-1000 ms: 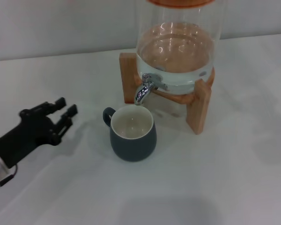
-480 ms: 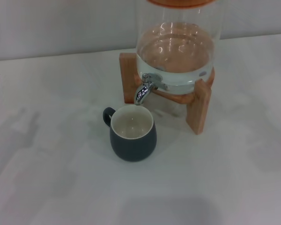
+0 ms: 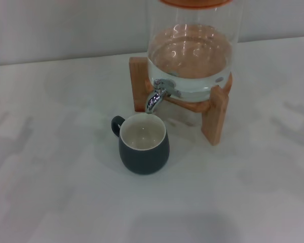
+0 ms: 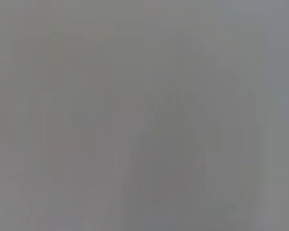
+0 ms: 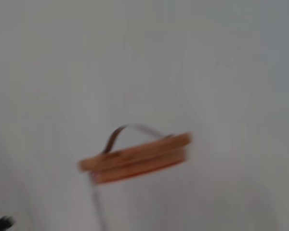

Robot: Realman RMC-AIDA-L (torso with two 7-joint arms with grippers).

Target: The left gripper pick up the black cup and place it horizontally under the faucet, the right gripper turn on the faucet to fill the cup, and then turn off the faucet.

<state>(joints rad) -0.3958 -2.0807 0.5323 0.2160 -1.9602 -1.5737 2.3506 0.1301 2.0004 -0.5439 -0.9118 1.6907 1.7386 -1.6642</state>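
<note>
The black cup (image 3: 143,143) stands upright on the white table, its cream inside empty and its small handle turned to the back left. Its far rim sits just below the faucet (image 3: 157,95), a chrome spigot sticking out of the glass dispenser (image 3: 192,50). No water runs from the spigot. Neither gripper shows in the head view. The left wrist view is a plain grey blur with nothing to make out. In the right wrist view only the dispenser's wooden lid (image 5: 135,156) with its metal handle appears, from some distance.
The dispenser rests on a wooden stand (image 3: 215,114) at the back centre and holds water. A white wall runs behind the table (image 3: 50,192).
The left gripper, seen at the table's left one second ago, has pulled away to the left and out of the head view. The cup and faucet have not moved.
</note>
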